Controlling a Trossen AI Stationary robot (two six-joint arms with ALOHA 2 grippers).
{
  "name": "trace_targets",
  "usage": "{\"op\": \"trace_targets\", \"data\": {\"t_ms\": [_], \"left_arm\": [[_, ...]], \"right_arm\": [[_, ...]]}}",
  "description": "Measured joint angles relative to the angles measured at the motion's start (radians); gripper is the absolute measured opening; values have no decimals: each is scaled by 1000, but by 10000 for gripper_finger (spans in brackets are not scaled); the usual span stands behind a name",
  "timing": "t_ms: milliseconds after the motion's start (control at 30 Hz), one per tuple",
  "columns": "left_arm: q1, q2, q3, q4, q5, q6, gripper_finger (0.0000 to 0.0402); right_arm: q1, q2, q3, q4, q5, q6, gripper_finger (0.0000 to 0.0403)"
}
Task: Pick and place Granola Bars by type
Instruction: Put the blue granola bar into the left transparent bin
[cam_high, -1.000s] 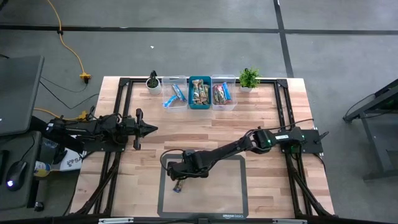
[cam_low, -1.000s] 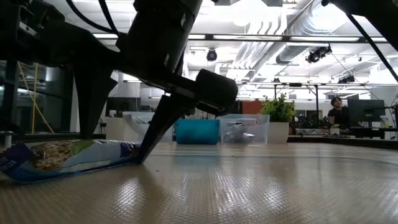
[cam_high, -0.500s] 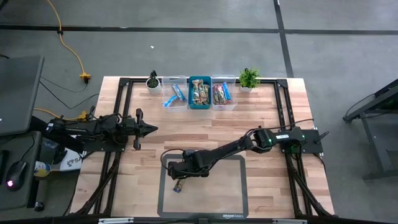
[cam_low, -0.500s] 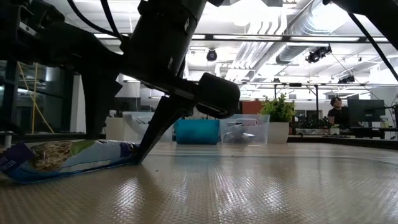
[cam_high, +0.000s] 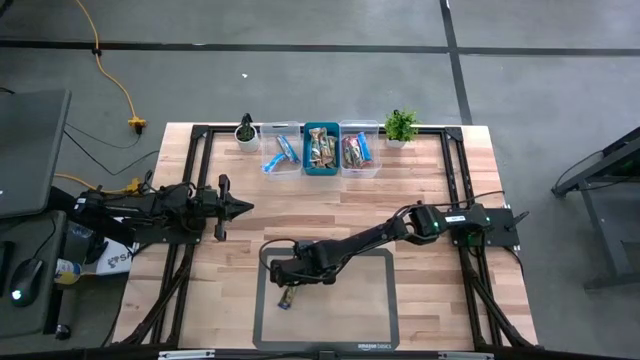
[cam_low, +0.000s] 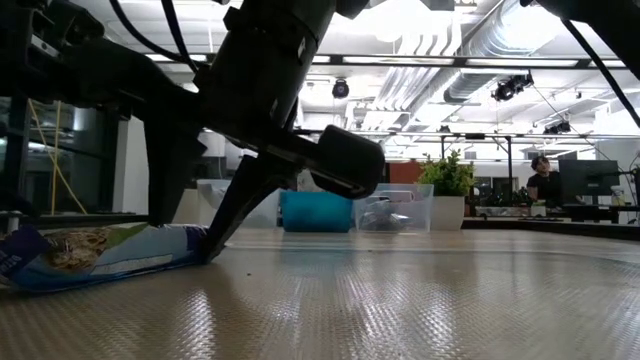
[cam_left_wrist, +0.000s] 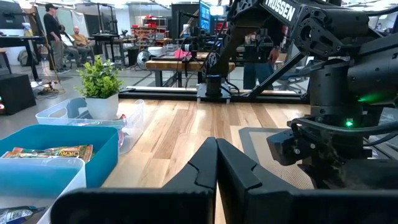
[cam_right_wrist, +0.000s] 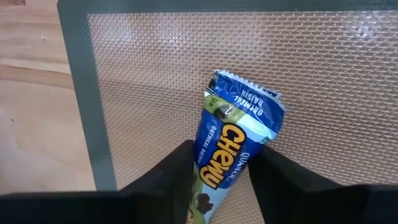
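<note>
A blue Chewy granola bar (cam_right_wrist: 227, 152) lies flat on the grey mesh mat (cam_high: 370, 310) near the table's front edge, also visible in the low view (cam_low: 100, 255). My right gripper (cam_right_wrist: 221, 180) slants down over the bar's near end, shut on it. Other granola bars sit in three bins at the far edge (cam_high: 322, 150). My left gripper (cam_left_wrist: 216, 163) waits shut and level at the table's left (cam_high: 240, 208). My right gripper pinches the blue bar's two long sides (cam_right_wrist: 205, 165) between its two fingers, at the end nearest the wrist. The fingers (cam_low: 222, 215) slant steeply down from above and lie across the bar. The bar rests flat on the mat, its far end free.
A clear bin (cam_high: 281, 150), a blue bin (cam_high: 322, 150) and another clear bin (cam_high: 360, 150) stand in a row at the far edge, between two small potted plants (cam_high: 401, 125). Bare wood lies between the mat and the bins.
My right gripper has sunk a little onto the blue bar and its fingers have drawn together from wide open until they meet the bar's sides. The bar stays on the mat; its held end has been squeezed slightly.
</note>
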Motion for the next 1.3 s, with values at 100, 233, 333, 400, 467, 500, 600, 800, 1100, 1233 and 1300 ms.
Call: {"op": "trace_targets", "data": {"t_ms": [100,233,333,400,467,500,600,800,1100,1233,1300], "left_arm": [[0,0,0,0,0,0,1],[0,0,0,0,0,0,1],[0,0,0,0,0,0,1],[0,0,0,0,0,0,1],[0,0,0,0,0,0,1],[0,0,0,0,0,0,1],[0,0,0,0,0,0,1],[0,0,0,0,0,0,1],[0,0,0,0,0,0,1],[0,0,0,0,0,0,1],[0,0,0,0,0,0,1]], "right_arm": [[0,0,0,2,1,-13,123],[0,1,-1,7,10,-16,100],[0,1,-1,16,12,-27,84],[0,1,-2,23,13,-30,75],[0,-5,-2,28,14,-32,68],[0,-7,-2,30,14,-38,66],[0,-19,-3,30,16,-64,60],[0,-54,-8,43,76,-116,57],[-6,-139,-5,92,174,-211,57],[-16,-191,-3,117,228,-287,57],[-21,-213,-2,146,253,-346,57]]}}
